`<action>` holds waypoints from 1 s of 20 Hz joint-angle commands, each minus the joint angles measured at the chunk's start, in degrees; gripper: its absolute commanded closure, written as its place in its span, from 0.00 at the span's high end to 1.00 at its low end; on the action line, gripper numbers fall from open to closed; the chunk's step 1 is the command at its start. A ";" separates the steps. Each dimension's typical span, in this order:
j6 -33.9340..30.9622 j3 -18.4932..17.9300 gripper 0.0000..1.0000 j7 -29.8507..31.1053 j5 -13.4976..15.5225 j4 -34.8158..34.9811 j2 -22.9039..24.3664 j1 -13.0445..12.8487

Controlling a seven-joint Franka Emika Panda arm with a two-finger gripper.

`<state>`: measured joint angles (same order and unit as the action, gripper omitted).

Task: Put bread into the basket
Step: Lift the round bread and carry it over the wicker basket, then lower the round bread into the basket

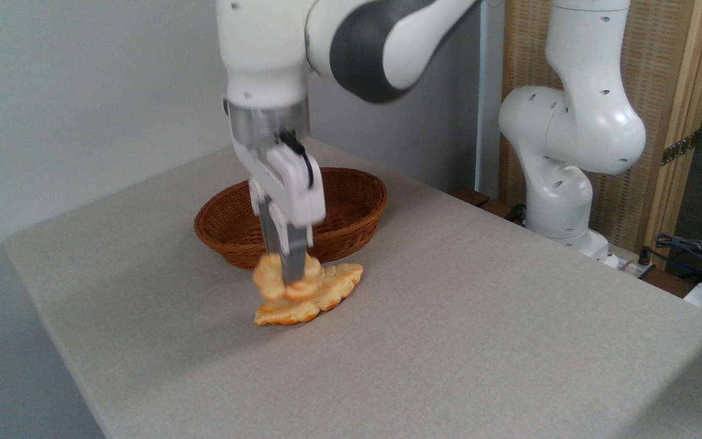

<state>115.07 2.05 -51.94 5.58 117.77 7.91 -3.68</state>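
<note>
The fingers (pixel 290 277) reach down onto the bread (pixel 270 277), seemingly closed around it, though the grip is partly hidden. The bread sits low over a flat pastry (pixel 320 296) on the worktop (pixel 479 341), just before the basket (pixel 351 213). The grasp step looks in hand; next comes lifting and carrying over the rim.

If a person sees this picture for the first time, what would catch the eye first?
Most likely the white arm coming down from the top, with its gripper low over the golden bread near the table's middle. The jaws seem closed on the bun, though the finger hides the contact. A flat golden pastry lies right beside it, and the brown woven basket sits just behind, with no bread visible inside.
</note>
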 commanded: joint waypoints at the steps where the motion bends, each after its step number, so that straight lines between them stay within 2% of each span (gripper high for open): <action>1: -2.74 -0.47 0.43 7.35 1.53 -1.04 1.58 -6.76; 5: -6.42 -0.47 0.45 15.27 1.71 -2.01 1.58 -13.27; 8: -6.96 -0.55 0.47 18.36 4.78 -2.01 1.15 -16.79; 10: -6.96 -0.55 0.53 18.63 6.10 -1.93 0.18 -18.03; 11: -6.96 -0.55 0.62 18.80 6.63 -2.01 -0.78 -18.64; 12: -6.96 -0.55 0.87 18.98 6.81 -1.93 -1.49 -19.17; 13: -6.96 -0.55 0.98 19.50 6.72 -1.93 -2.19 -19.87; 20: -6.96 -0.55 1.00 19.24 6.11 -2.72 -5.18 -19.97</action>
<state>109.02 2.43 -33.27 11.33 116.65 3.88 -22.87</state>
